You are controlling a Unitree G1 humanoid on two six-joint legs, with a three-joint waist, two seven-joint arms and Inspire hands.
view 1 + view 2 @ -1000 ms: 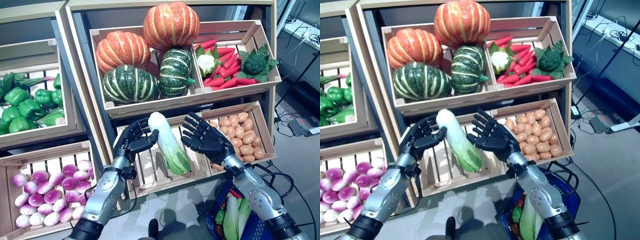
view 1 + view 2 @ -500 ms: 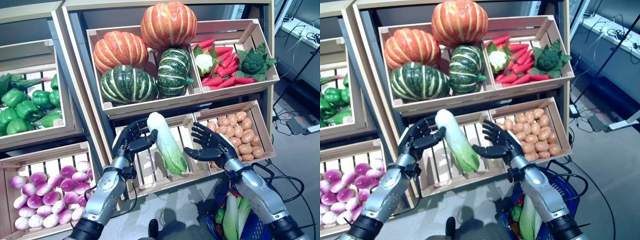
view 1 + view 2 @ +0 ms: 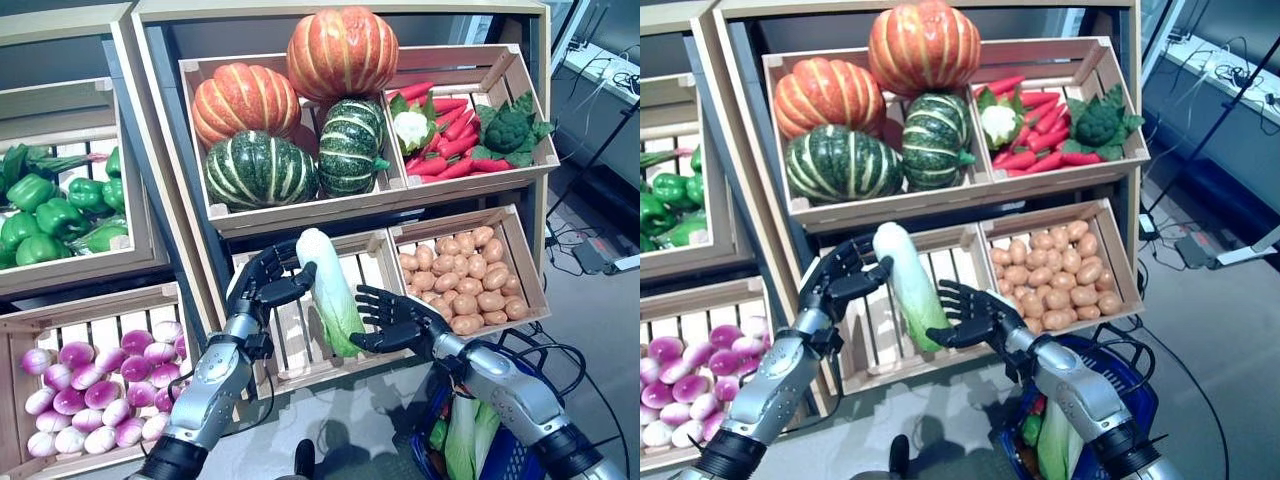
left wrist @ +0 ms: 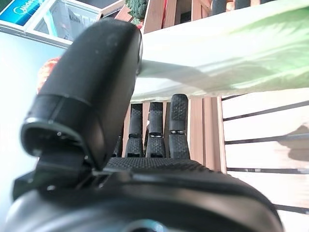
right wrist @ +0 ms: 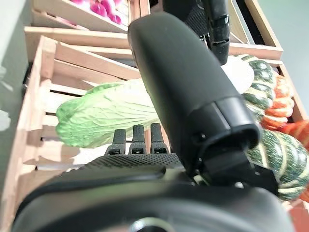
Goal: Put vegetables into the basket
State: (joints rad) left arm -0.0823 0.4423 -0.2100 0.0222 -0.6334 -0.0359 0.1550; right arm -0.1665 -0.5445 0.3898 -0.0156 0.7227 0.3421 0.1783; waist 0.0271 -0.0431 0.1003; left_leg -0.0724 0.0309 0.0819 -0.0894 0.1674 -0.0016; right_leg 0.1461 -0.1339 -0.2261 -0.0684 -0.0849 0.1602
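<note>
Handover of napa cabbage (image 3: 328, 290) btwn robot hands, in front of the empty slatted crate (image 3: 300, 335). Left robot hand (image 3: 262, 286): thumb and fingers curled round the white stem end, pinching it; cabbage hangs upright, leafy green end down, slightly tilted. Right robot hand (image 3: 393, 321): palm turned inward toward the cabbage, fingers spread and relaxed, cupped just beside/under the leafy end; holds nothing, and contact w/ the leaves cannot be told from these views. Step in hand, as judged: right robot hand should take the cabbage's wt. from below, closing low on the firm body rather than the soft leaf tips, before the left lets go; releasing early risks it dropping into the crate. Then carry it down and to the right into the blue basket (image 3: 505, 455), which sits low by the right forearm and already holds leafy greens (image 3: 462, 432). Pose: left forearm rises steeply from lower left, wrist bent toward the shelf; right forearm slants up and to the left from lower right. Surroundings: potatoes (image 3: 468, 280) in the crate next door, pumpkins (image 3: 290, 110) above.
</note>
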